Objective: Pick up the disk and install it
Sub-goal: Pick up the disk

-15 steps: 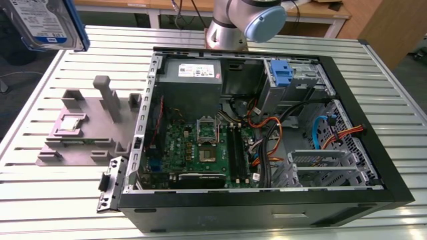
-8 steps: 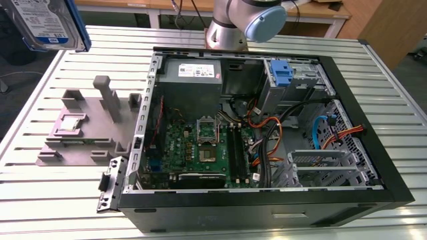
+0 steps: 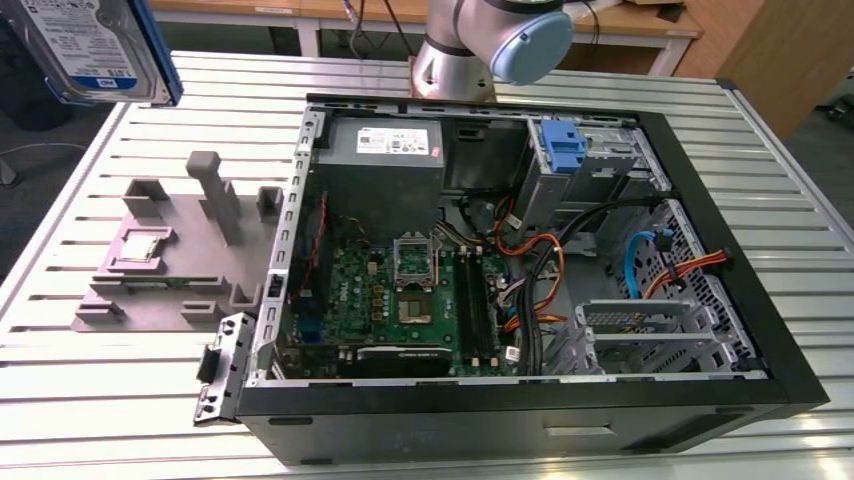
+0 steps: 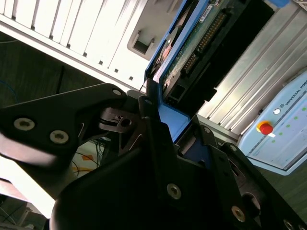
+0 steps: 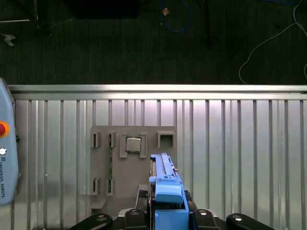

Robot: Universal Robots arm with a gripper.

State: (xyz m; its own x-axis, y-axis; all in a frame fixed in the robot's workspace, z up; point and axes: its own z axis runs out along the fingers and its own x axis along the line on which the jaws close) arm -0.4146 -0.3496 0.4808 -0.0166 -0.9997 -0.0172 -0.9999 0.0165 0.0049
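The disk (image 3: 91, 48), a silver drive with a white-and-blue label in a blue carrier, hangs high above the table's far corner at the exterior view's left. In the first wrist view the disk (image 5: 165, 184) shows edge-on over the grey fixture, with my gripper (image 5: 165, 214) shut on its sides. The second wrist view shows the disk's (image 4: 194, 40) green circuit-board underside and blue frame, clamped between my gripper's (image 4: 168, 132) black fingers (image 4: 148, 117).
An open computer case (image 3: 787, 330) lies on the slatted metal table (image 3: 134, 400), with a drive cage and blue tab (image 3: 566, 150) at its far side. A grey fixture (image 3: 174, 270) holding a chip (image 3: 140, 245) sits beside the case. A control pendant (image 5: 5, 158) lies nearby.
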